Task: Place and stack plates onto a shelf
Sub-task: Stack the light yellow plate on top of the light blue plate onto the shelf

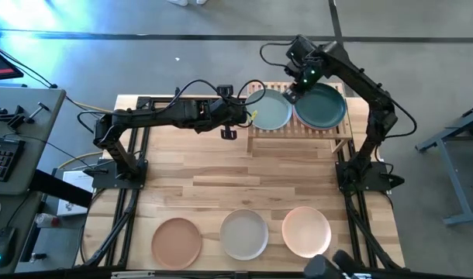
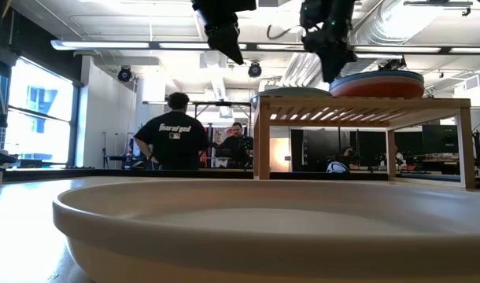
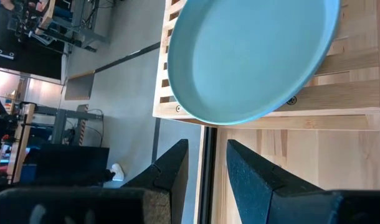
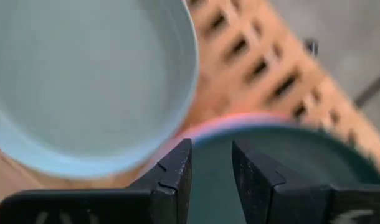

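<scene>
Two right fingers (image 4: 175,171) parted above dark teal plate (image 1: 322,106), shelf (image 1: 298,134) beneath

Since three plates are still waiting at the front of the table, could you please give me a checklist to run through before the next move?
1. Right hand free of the dark teal plate: ok, open, nothing between its fingers.
2. Left hand empty: ok, open beside the shelf.
3. Dark teal plate seated on its stack: ok, level in the low view.
4. Mint green plate fully on the shelf: not ok, its rim overhangs the edge.
5. Terracotta plate, grey-white plate and peach plate unobstructed: ok.
</scene>
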